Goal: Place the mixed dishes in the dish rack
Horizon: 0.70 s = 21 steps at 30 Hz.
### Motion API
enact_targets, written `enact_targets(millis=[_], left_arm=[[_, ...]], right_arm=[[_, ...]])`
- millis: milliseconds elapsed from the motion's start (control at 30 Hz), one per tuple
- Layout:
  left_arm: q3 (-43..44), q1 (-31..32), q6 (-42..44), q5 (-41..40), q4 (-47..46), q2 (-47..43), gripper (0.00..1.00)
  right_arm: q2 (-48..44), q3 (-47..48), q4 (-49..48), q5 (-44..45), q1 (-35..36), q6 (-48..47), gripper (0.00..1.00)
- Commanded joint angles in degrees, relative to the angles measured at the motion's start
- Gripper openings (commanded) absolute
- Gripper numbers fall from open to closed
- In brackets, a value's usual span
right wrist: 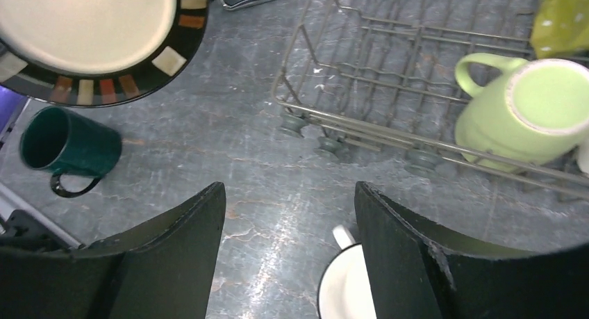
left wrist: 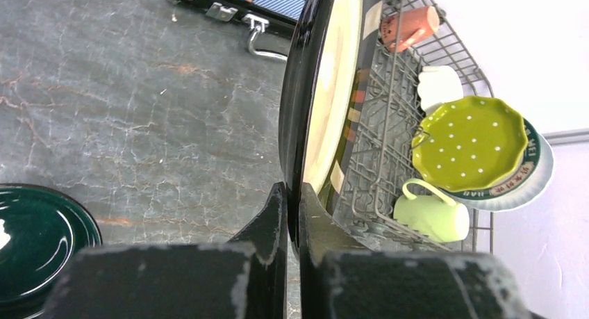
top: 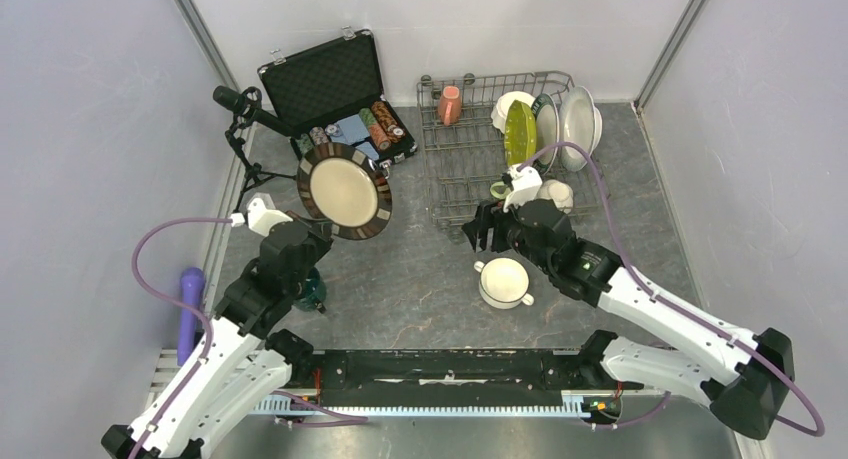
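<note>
My left gripper (top: pixel 318 229) (left wrist: pixel 292 190) is shut on the rim of the brown-rimmed plate (top: pixel 344 191) (left wrist: pixel 326 90), holding it face up above the table, left of the grey wire dish rack (top: pixel 470 139) (left wrist: pixel 389 145). The rack holds a salmon mug (top: pixel 450 104), a lime-green plate (top: pixel 519 134), white plates (top: pixel 580 124), a light-green mug (top: pixel 498 190) (right wrist: pixel 528 110) and a white mug (top: pixel 556 194). My right gripper (top: pixel 485 229) (right wrist: pixel 288 190) is open and empty at the rack's near edge, above a white two-handled bowl (top: pixel 503 282) (right wrist: pixel 344 288). A dark-teal mug (top: pixel 312 289) (right wrist: pixel 66 149) lies on the table.
A black hinged case (top: pixel 325 79) with poker chips stands open at the back left. A microphone on a small tripod (top: pixel 240 104) stands left of it. A purple object (top: pixel 189 309) lies at the table's left edge. Walls close in on three sides.
</note>
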<state>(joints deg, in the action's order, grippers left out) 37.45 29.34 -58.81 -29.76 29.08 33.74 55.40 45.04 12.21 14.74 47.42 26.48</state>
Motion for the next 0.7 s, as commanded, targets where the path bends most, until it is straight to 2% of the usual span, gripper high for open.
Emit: enact_targets(millis=[0,167,267,400,533,667], left_arm=[[4.97,0.01,4.96,1.71,-11.21,-2.58,0.02],[5.61,0.02,6.57,6.63,-15.63,-3.74,0.02],[5.43,-0.07,5.83,11.45,-19.92,-3.03,0.02],[6.33,-0.25,4.63,20.37,-25.69,1.74,0.02],[6.79,-0.41,3.8,24.89,-31.78,4.38,0.02],[7.2,-0.6,1.7,28.71,-36.25,6.71,0.02]], right_arm=[[3.46,4.39,-3.66,-6.21,-0.49,0.2,0.74],[8.04,7.74,-8.7,-15.31,-3.43,2.44,0.78],[9.77,7.99,-12.69,-24.46,-8.59,4.68,0.84],[9.66,3.79,-21.2,-34.74,-16.72,9.41,0.95],[11.6,3.03,-24.08,-40.09,-21.56,11.92,0.98],[13.89,2.88,-25.71,-41.11,-24.17,13.51,0.98]])
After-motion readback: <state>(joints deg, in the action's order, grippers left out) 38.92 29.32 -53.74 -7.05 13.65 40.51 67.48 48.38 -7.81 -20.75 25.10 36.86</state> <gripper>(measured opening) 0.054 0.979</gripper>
